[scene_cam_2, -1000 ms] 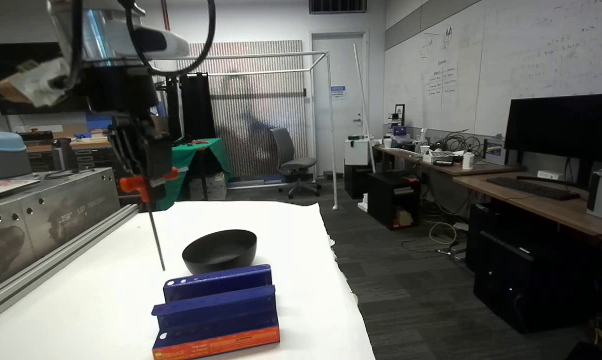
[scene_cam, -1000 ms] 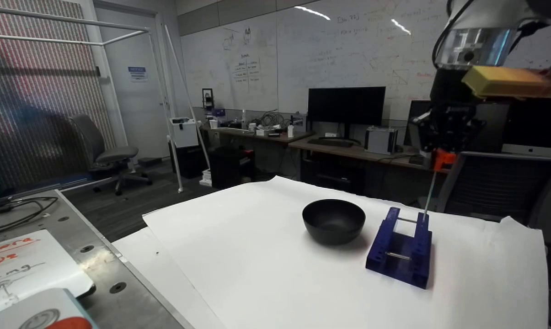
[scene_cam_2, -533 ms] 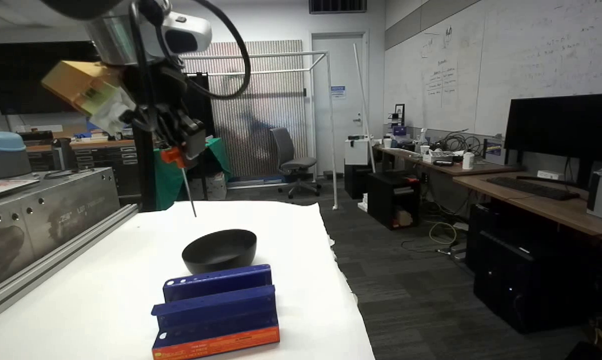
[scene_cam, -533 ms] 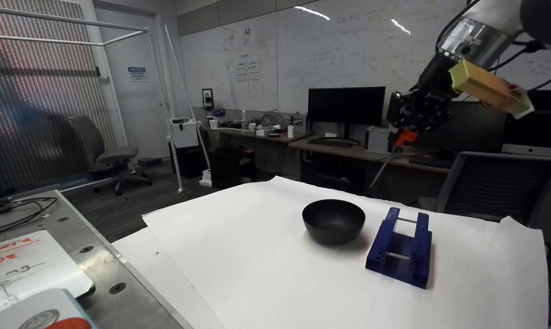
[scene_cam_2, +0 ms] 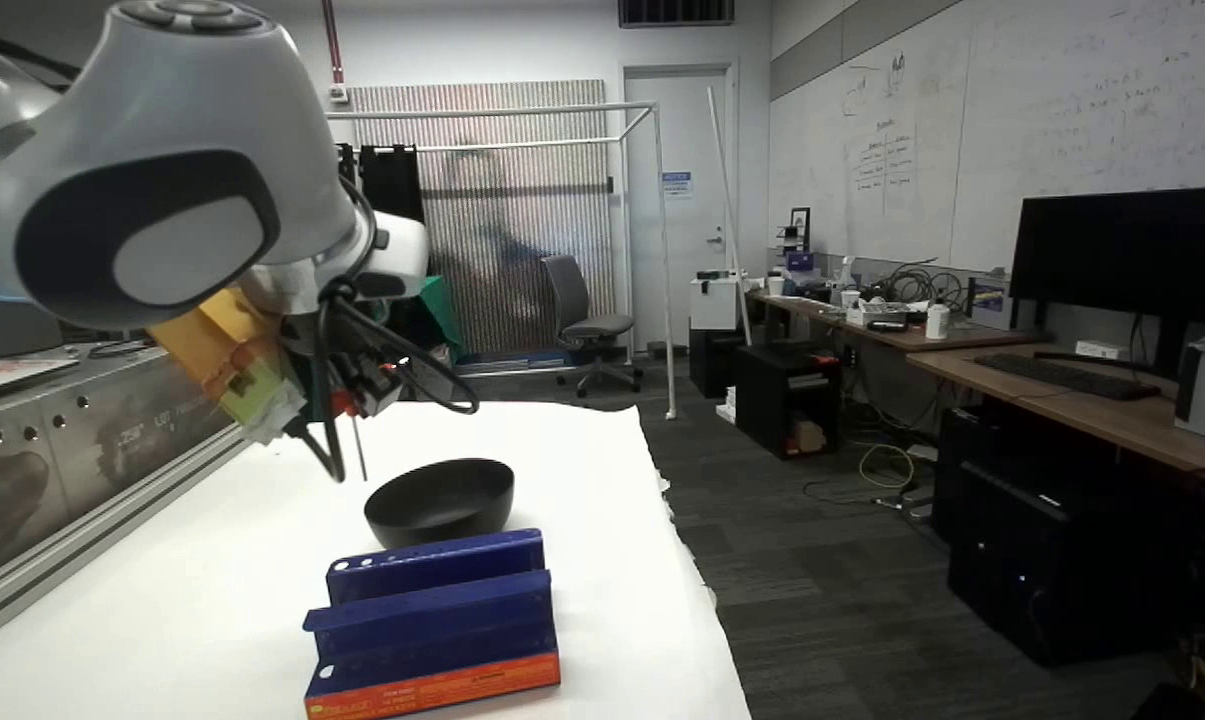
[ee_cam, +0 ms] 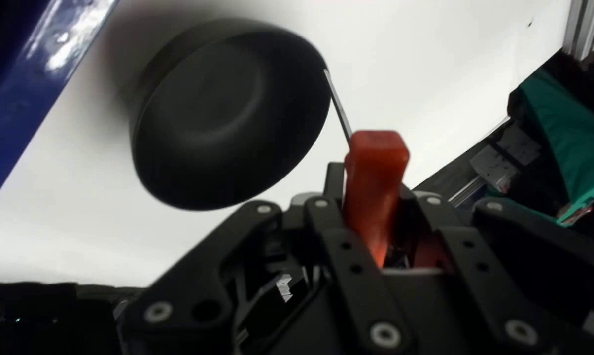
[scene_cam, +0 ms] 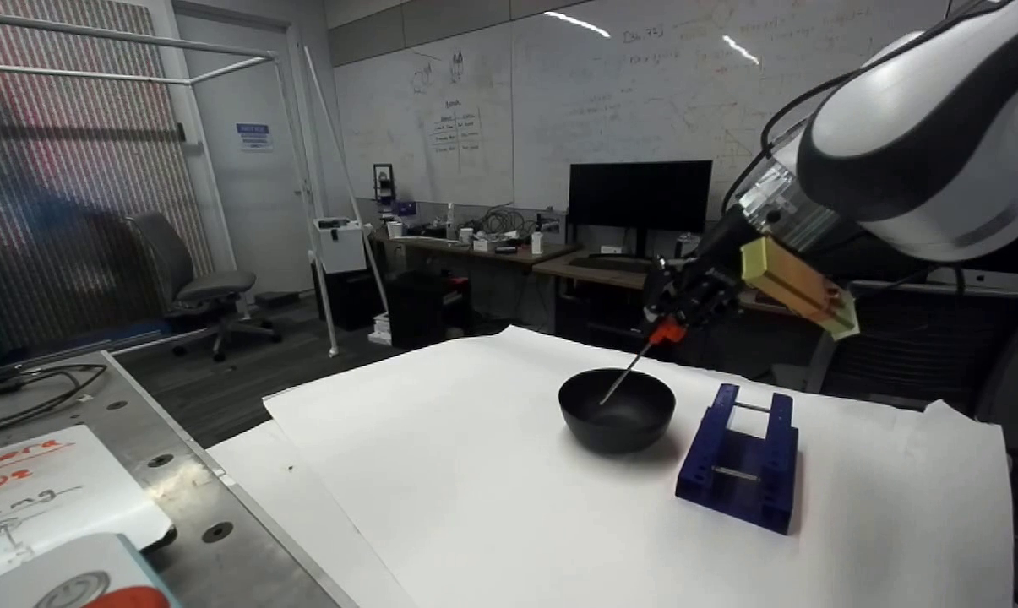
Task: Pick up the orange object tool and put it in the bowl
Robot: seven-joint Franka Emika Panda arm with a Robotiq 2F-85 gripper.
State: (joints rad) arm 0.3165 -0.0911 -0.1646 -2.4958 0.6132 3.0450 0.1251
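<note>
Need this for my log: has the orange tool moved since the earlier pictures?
Yes: the orange tool shifted leftward in an exterior view, toward the stationary black bowl.

In an exterior view, a sign (scene_cam_2: 676, 184) on the door (scene_cam_2: 686, 125) reads "NOTICE", and the side of the metal block (scene_cam_2: 87, 450) bears "250". Lettering on the orange label (scene_cam_2: 432, 688) of the blue rack (scene_cam_2: 437, 622) and most whiteboard (scene_cam: 534, 135) handwriting are too small or faint to read.

Remotely I see, in both ext. views, a whiteboard (scene_cam: 551, 118) w/ handwriting (scene_cam: 456, 131), a grey chair (scene_cam_2: 597, 326) nr. the door (scene_cam_2: 695, 220), dark floor (scene_cam_2: 762, 530).
</note>
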